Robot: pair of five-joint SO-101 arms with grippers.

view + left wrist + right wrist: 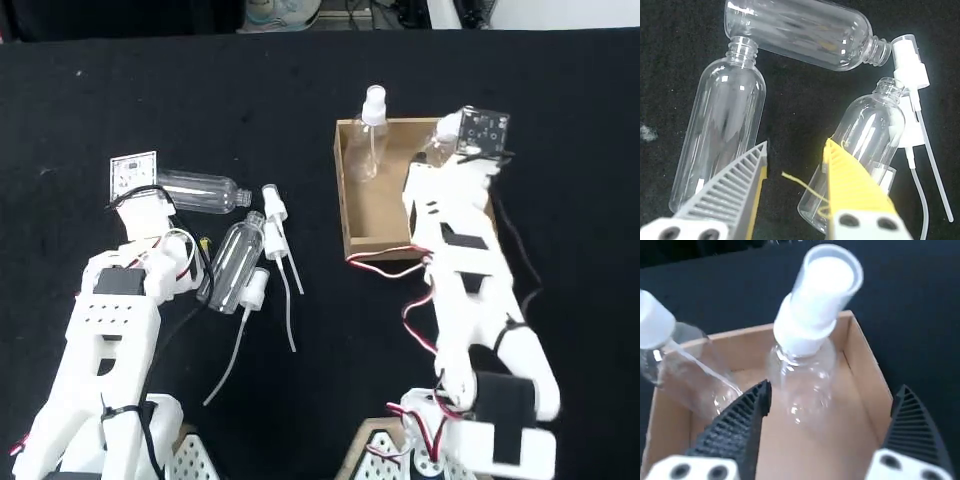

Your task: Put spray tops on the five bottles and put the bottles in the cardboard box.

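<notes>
Two capped bottles stand in the cardboard box point(385, 215) at about two o'clock on the table point(300, 90). A fully seen bottle point(368, 150) stands in the box's eleven o'clock corner, and a half-hidden bottle point(438, 150) sits behind the right arm's wrist. The right gripper point(834, 390) hangs over them, jaws spread wide and holding nothing.

Toward nine o'clock lie three uncapped bottles point(800, 32). The left arm covers one of them in the high view. The left gripper point(796, 145) hovers between two of them, jaws apart and empty. Three loose spray tops point(275, 205) lie just beside them toward the centre, one blurred behind clear plastic.
</notes>
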